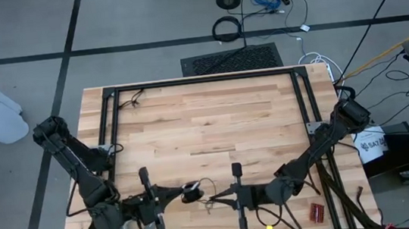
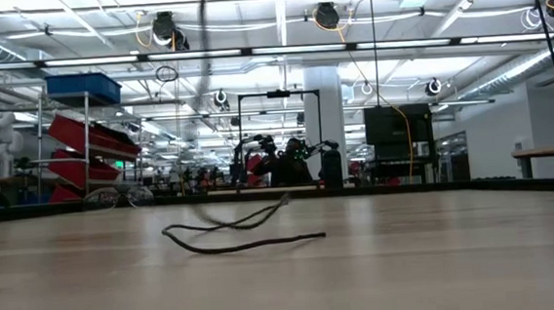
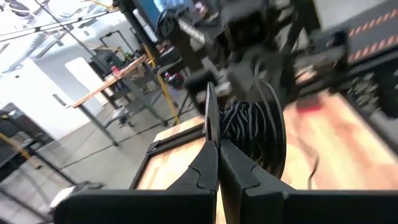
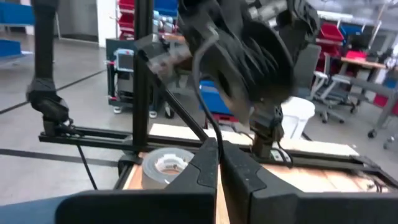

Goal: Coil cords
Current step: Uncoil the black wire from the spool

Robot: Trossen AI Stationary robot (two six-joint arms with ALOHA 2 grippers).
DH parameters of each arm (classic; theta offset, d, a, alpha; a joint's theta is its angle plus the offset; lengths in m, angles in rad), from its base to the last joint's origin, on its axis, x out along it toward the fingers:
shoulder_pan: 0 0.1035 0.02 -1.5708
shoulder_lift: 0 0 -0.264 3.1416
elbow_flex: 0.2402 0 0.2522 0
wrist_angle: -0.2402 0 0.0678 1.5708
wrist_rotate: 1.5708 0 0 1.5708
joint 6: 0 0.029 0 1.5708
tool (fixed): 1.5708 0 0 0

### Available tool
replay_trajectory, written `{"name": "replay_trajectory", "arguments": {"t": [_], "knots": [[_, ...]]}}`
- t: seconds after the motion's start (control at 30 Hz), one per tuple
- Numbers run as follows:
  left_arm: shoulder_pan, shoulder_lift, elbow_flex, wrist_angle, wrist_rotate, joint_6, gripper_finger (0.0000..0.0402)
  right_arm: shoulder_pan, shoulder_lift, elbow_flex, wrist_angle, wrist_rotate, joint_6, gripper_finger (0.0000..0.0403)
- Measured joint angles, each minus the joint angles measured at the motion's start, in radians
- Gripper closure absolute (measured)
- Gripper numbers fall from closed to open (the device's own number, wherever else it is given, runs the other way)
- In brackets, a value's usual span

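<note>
1. Left gripper [image 1: 184,192] at the near edge of the table [image 1: 213,121], fingers [image 3: 214,155] pressed together – clamped on the black disc [image 1: 190,191] with its wound wire [image 3: 245,127], lifted off the wood.
2. Right gripper [image 1: 212,200] just beside it, pointing at the disc, fingers [image 4: 214,163] shut – pinching a thin strand of the wire.
3. Grey tape roll [image 4: 165,165] on the table by the left arm.
4. Loose wire end [image 2: 229,232] lying in a loop farther out on the wood.
5. Small red thing [image 1: 317,212] near the right corner.
</note>
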Motion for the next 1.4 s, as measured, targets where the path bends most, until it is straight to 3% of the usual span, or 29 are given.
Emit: {"name": "replay_trajectory", "arguments": {"t": [0.53, 0.63, 0.87, 1.4], "knots": [[0.080, 0.001, 0.000, -0.071, -0.055, -0.128, 0.0401, -0.027, 0.056, 0.000, 0.016, -0.022, 0.017, 0.0403], [0.076, 0.001, 0.000, -0.069, -0.056, -0.133, 0.0401, -0.038, 0.056, 0.000, -0.049, -0.016, 0.047, 0.0403], [0.023, 0.001, 0.000, 0.017, -0.044, -0.077, 0.0401, -0.042, 0.056, 0.000, -0.254, 0.107, 0.147, 0.0403], [-0.050, 0.001, 0.000, 0.088, -0.050, -0.015, 0.0401, -0.055, 0.054, 0.000, -0.544, 0.114, 0.331, 0.0403]]}}
